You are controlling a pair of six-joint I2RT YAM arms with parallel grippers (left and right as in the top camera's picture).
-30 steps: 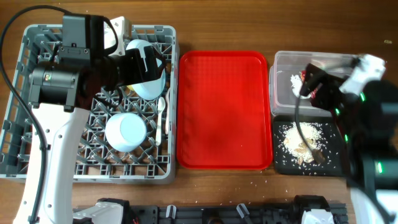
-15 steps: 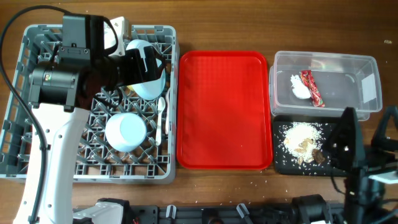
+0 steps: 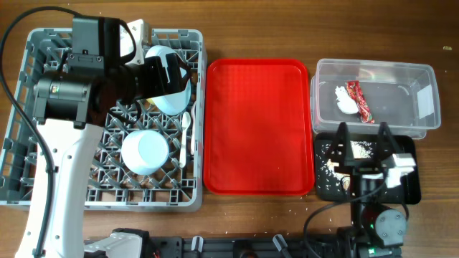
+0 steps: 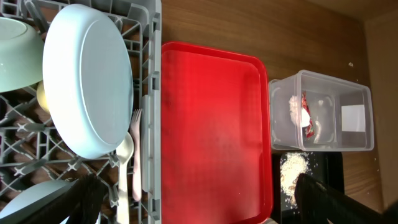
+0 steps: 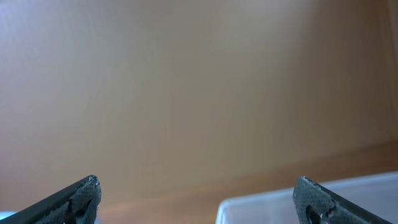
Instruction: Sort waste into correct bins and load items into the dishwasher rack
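Note:
The grey dishwasher rack (image 3: 43, 188) holds a light blue plate (image 4: 87, 81) on edge, a pale green bowl (image 4: 15, 43), a yellow cup (image 4: 42, 96), a white spoon (image 3: 185, 129) and a fork (image 4: 135, 155). My left gripper (image 3: 166, 77) hangs open and empty above the plate (image 3: 174, 102). The clear tub (image 3: 401, 107) holds the white napkin (image 3: 344, 100) and red wrapper (image 3: 358, 100). The black tray (image 3: 409, 188) holds rice scraps (image 3: 331, 166). My right gripper (image 3: 363, 140) is open and empty over the black tray. The right wrist view shows mostly a plain tan surface, with the tub's rim (image 5: 298, 199) at the bottom.
The red serving tray (image 3: 258, 125) lies bare between the rack and the bins. A second pale round dish (image 3: 145, 150) sits in the rack's front half. A few rice grains lie on the wooden table near the front edge (image 3: 301, 209).
My right arm has drawn back from above the clear tub toward the table's front, and its gripper now stands over the black tray. The left arm has not moved.

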